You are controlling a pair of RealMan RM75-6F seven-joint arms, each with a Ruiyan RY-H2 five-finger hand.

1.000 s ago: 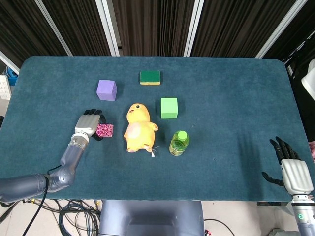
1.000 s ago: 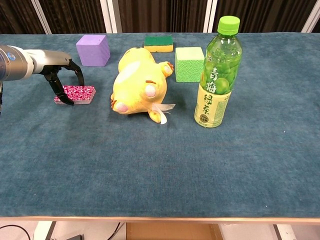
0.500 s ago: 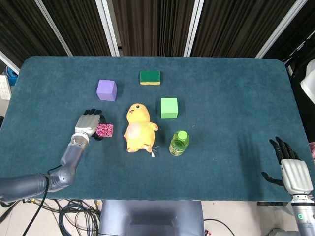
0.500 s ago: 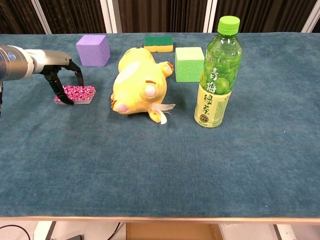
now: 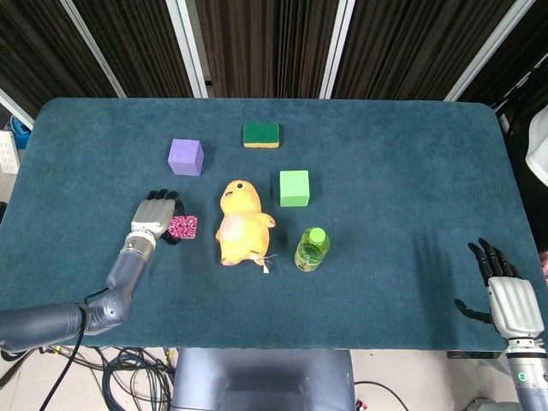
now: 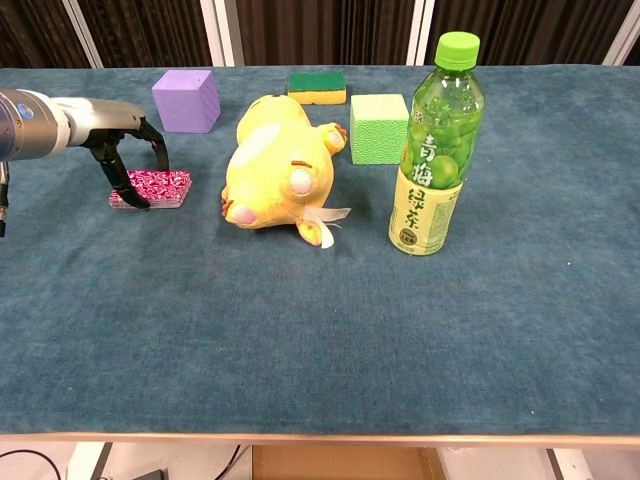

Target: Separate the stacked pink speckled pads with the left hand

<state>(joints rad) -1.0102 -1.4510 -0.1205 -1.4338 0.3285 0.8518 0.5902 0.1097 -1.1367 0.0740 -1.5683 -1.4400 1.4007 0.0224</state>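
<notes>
The stacked pink speckled pads (image 5: 183, 226) (image 6: 156, 187) lie flat on the blue cloth, left of the yellow duck toy. My left hand (image 5: 153, 215) (image 6: 112, 132) arches over the stack's left end. Its dark fingertips (image 6: 160, 158) touch the back edge and the thumb presses the front edge, so it pinches the stack. From both views the pads look like one aligned pile resting on the table. My right hand (image 5: 512, 301) hovers at the table's near right corner with its fingers spread and nothing in it; the chest view does not show it.
A yellow duck plush (image 5: 241, 223) (image 6: 276, 165) lies right of the pads. A green tea bottle (image 5: 312, 249) (image 6: 434, 146) stands beside it. Behind are a purple cube (image 5: 186, 157) (image 6: 187, 100), a green cube (image 5: 294, 187) (image 6: 379, 128) and a green-yellow sponge (image 5: 261, 134) (image 6: 317, 86).
</notes>
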